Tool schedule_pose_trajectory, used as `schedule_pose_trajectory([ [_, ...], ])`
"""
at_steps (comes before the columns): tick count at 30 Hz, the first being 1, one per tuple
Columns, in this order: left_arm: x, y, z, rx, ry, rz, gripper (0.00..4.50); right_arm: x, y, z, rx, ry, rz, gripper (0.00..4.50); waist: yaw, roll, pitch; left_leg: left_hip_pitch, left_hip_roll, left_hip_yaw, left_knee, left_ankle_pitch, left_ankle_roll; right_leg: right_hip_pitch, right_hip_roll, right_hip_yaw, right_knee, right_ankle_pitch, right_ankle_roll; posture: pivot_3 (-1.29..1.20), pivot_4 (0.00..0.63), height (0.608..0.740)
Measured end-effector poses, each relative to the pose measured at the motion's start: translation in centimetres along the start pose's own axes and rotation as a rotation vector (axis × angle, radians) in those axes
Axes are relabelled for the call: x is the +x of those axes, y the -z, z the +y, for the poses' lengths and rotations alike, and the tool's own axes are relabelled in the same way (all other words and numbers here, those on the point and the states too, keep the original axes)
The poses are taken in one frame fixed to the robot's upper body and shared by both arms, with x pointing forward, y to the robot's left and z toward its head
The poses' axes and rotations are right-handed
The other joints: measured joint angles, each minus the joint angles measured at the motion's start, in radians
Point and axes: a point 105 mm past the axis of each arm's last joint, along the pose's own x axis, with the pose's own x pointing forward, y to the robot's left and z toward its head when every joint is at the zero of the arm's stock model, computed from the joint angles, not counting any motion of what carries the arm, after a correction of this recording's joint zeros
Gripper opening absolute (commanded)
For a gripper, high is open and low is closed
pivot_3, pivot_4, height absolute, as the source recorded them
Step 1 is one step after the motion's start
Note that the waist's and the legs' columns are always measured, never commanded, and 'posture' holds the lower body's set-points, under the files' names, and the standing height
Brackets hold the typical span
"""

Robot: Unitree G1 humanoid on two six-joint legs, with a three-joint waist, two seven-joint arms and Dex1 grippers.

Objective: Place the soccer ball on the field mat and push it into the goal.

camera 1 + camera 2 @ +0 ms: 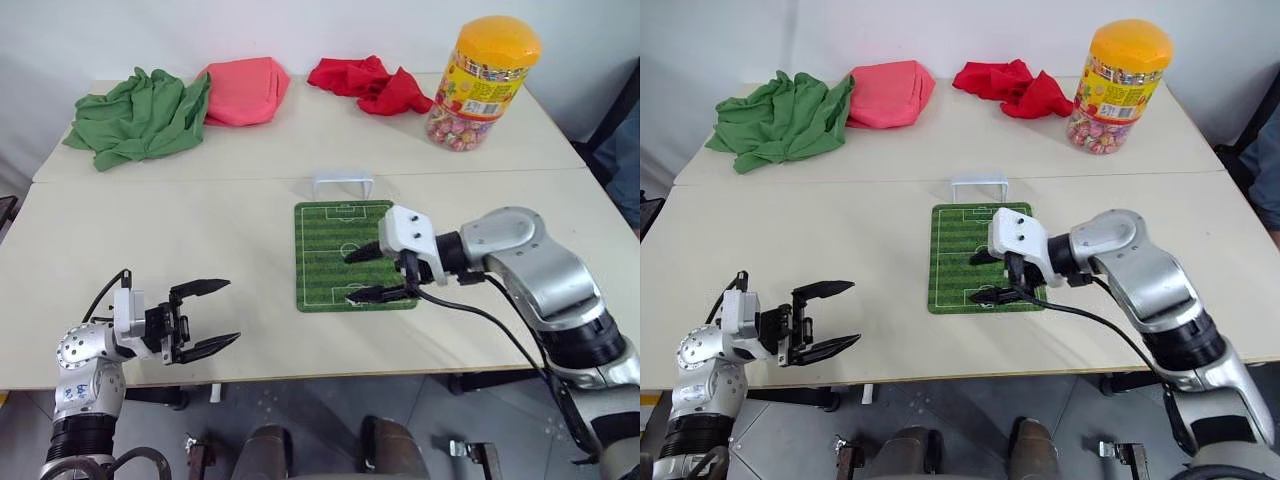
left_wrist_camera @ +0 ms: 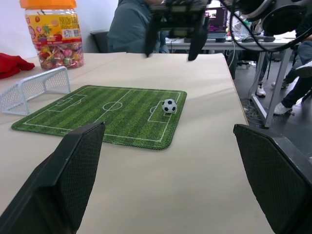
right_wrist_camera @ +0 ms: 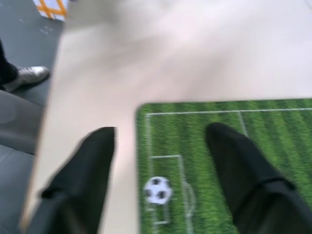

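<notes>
Soccer ball (image 2: 169, 106) lies free on field mat (image 1: 325, 250), in small penalty box at near end, far from goal (image 1: 343, 184). Goal stands just beyond mat's far edge. Right gripper (image 1: 364, 272) above near part of mat, fingers apart, holding nothing. Left gripper (image 1: 208, 316) over bare table (image 1: 180, 230), fingers apart, empty.

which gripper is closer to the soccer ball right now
The right. The right gripper hangs just above the soccer ball, which lies on the field mat; the left gripper sits well off the mat.
</notes>
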Motion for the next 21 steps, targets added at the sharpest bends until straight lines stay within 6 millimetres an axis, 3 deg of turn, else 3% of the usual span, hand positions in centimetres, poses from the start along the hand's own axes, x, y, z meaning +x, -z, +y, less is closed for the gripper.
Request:
schedule_pose_trajectory([
  [6, 0.4, -0.5, 0.4, 0.023, 0.026, -0.011, 4.5, 1.0, 2.2, 1.6, 0.069, 0.004, -0.001, 0.1, -0.003, 0.0, 0.0, 0.0, 0.0, 0.001, 0.001, 0.0, 0.0, 0.0, 0.0, 0.001, 0.0, 0.0, 0.0, 0.0, 0.15, 0.74],
  [14, 0.2, -0.2, 0.4, 0.01, 0.022, -0.01, 4.5, 2.7, 4.6, 2.0, 0.089, -0.026, -0.011, 0.04, -0.004, 0.0, 0.0, 0.001, 0.0, 0.002, 0.001, 0.0, 0.0, 0.0, 0.0, 0.002, 0.001, 0.0, 0.0, 0.0, 0.15, 0.74],
  [21, -0.1, -0.1, -0.1, 0.0, 0.009, -0.001, 4.5, 4.3, 5.5, -0.6, 0.073, 0.018, 0.014, 0.04, -0.007, 0.0, 0.0, 0.002, 0.0, 0.003, 0.001, 0.0, 0.0, 0.0, 0.0, 0.002, 0.002, 0.0, 0.0, 0.0, 0.15, 0.74],
])
